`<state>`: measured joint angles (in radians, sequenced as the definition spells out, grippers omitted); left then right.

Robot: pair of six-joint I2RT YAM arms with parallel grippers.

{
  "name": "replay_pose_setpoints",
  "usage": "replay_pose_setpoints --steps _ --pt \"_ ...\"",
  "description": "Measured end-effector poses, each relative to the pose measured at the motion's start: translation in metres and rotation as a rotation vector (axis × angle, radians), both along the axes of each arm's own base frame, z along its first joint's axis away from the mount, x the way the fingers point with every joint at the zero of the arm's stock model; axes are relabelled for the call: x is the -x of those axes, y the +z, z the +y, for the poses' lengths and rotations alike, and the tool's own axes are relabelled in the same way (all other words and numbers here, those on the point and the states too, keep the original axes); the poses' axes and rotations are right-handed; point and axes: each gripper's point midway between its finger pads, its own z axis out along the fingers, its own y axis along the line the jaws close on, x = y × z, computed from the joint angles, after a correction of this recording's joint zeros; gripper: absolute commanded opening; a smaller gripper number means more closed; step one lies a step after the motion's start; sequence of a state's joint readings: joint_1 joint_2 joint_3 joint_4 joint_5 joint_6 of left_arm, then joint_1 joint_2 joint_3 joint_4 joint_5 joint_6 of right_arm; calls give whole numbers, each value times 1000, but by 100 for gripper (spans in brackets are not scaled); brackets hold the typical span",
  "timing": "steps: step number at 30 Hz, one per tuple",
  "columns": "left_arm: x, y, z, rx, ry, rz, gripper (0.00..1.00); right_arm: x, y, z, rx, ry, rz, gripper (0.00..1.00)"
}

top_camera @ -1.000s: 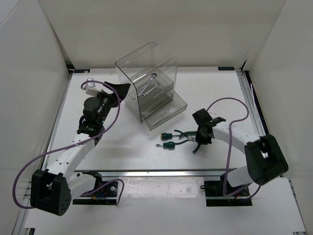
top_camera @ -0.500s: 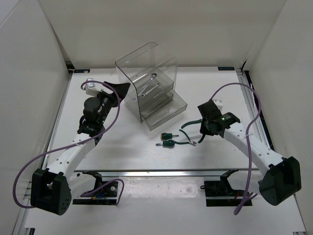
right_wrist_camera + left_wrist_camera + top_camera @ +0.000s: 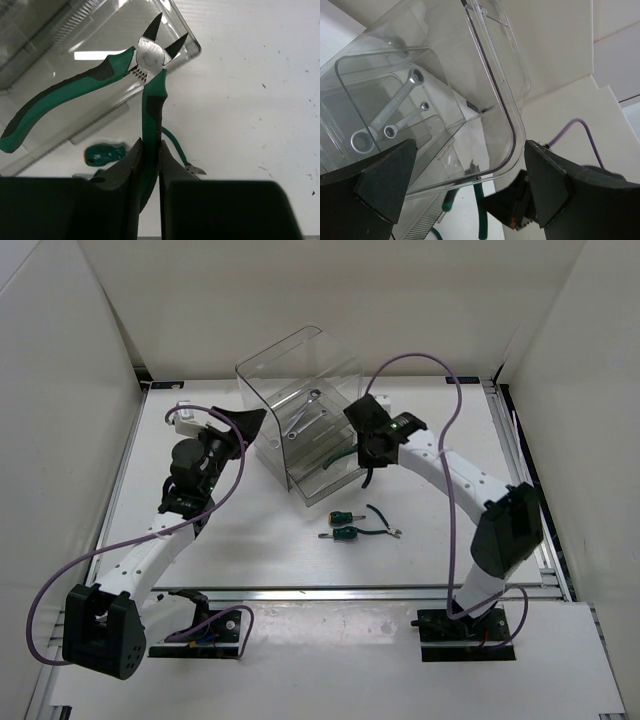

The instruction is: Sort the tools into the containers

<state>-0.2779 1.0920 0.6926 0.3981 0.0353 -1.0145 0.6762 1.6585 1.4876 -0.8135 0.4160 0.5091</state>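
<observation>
Silver-headed pliers (image 3: 149,57), green-and-black handles

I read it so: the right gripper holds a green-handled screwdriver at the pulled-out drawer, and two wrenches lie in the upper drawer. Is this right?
Not quite. The right gripper holds green-handled pliers by one handle, not a screwdriver; the right wrist view shows it. The rest stands: it is at the pulled-out drawer, and two wrenches lie in the upper drawer.
</observation>
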Motion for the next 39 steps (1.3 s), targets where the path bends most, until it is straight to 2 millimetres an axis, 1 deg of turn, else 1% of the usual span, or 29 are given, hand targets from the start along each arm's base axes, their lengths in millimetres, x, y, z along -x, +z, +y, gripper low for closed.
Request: replay_pose_setpoints --steps 6,9,14,23,29,31,32,34,35,39 --pt "1 -8 0 12 1 18 99 -37 7 31 9 15 15 0" --pt "2 -14 0 15 2 32 99 -48 3 43 12 24 33 0" --pt "3 -20 1 19 2 47 99 -46 -14 50 47 37 97 0" --pt "3 -22 2 37 9 50 99 -42 -16 50 62 41 120 0" --pt "3 -22 2 44 9 54 99 -51 -20 55 66 18 108 0" --pt "3 -22 2 46 9 55 99 -56 -21 58 57 10 99 8" --pt "3 -22 2 46 9 55 99 -58 -21 60 51 6 95 15" --pt "3 -22 2 47 10 55 99 -60 -21 63 35 2 88 24" --pt "3 -23 2 46 9 55 99 -60 -21 65 26 1 89 33" --pt "3 -23 2 47 10 55 99 -64 -23 73 -20 8 76 40"
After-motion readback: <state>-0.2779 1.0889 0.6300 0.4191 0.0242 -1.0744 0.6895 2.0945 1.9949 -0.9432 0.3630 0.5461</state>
